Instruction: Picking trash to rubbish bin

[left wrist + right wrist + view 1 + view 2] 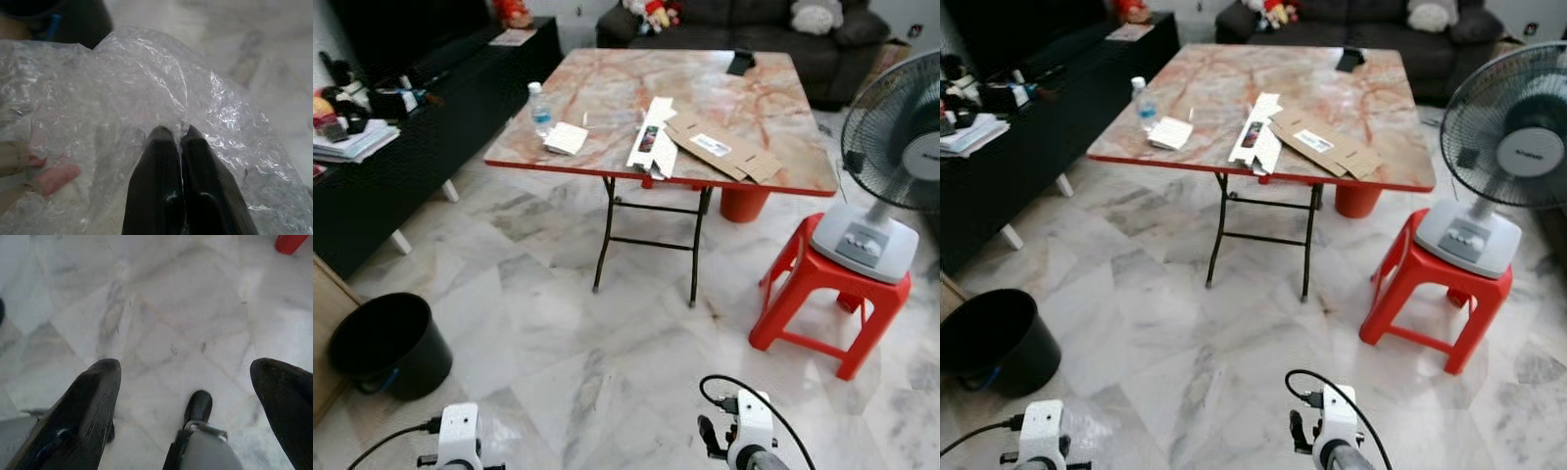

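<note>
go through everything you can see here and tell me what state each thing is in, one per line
Left gripper: fingers shut on the clear plastic wrap.
Right gripper: fingers open, holding nothing, above the floor.
Round black rubbish bin: upright, open-topped.
Flattened brown cardboard box: lying on the marble-patterned folding table.
Clear plastic water bottle: upright, capped.
Grey electric fan: standing on the red plastic stool.

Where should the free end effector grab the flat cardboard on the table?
Judging by its pose, the corner of the cardboard nearest the table edge. It lies flat, so a top pinch gets nothing; come from the robot's side, low, and slide it over the edge so one finger gets under.
</note>
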{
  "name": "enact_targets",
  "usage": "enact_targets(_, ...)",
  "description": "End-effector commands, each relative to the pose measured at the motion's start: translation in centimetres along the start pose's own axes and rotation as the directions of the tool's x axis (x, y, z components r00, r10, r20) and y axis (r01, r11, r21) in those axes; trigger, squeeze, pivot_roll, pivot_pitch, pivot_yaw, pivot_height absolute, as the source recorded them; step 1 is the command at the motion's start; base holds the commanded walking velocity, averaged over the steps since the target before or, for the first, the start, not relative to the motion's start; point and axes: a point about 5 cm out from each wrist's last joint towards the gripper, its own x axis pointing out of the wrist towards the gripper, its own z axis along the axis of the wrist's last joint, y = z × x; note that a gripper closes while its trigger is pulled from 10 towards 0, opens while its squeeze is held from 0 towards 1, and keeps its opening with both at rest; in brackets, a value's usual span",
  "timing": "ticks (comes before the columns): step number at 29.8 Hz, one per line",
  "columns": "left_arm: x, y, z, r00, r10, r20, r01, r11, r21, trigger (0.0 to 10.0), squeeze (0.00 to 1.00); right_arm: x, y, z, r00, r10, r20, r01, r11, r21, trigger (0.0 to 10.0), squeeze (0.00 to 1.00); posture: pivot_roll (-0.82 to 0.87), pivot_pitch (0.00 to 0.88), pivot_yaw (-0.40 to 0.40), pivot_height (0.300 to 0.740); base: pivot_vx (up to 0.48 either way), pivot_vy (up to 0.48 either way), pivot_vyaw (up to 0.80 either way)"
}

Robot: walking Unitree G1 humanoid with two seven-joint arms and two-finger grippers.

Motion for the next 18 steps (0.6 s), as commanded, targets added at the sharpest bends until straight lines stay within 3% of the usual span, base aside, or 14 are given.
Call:
enact_targets(1, 0.0, 0.2, 0.2, 1.000, 0.021, 0.022, -0.021, 1.000, -0.016, 10.0, 0.00, 0.0, 0.2, -0.2, 1.000, 0.007, -0.014, -0.007, 1.000, -0.017, 10.0, 0.00, 0.04, 0.081, 0.032, 0.740, 0.000, 0.000, 0.79)
enact_targets(4, 0.1, -0.6, 0.8, 0.999, -0.017, 0.051, 0.017, 1.000, 0.011, 10.0, 0.00, 0.0, 0.1, -0.3, 1.000, 0.003, -0.018, -0.003, 1.000, -0.015, 10.0, 0.00, 0.04, 0.081, 0.032, 0.740, 0.000, 0.000, 0.58)
enact_targets(7, 0.4, -2.3, 2.0, 0.992, -0.083, 0.095, 0.075, 0.993, 0.087, 10.0, 0.00, 0.0, 0.1, -0.3, 1.000, -0.001, -0.023, 0.001, 1.000, -0.004, 10.0, 0.00, 0.04, 0.083, 0.032, 0.740, 0.000, 0.000, 0.00)
enact_targets(18, 0.8, -4.3, 3.8, 0.982, -0.136, 0.130, 0.121, 0.986, 0.114, 10.0, 0.00, 0.2, 0.3, 0.4, 1.000, 0.004, -0.010, -0.004, 1.000, 0.001, 10.0, 0.00, 0.03, 0.074, 0.030, 0.740, 0.000, 0.000, 0.00)
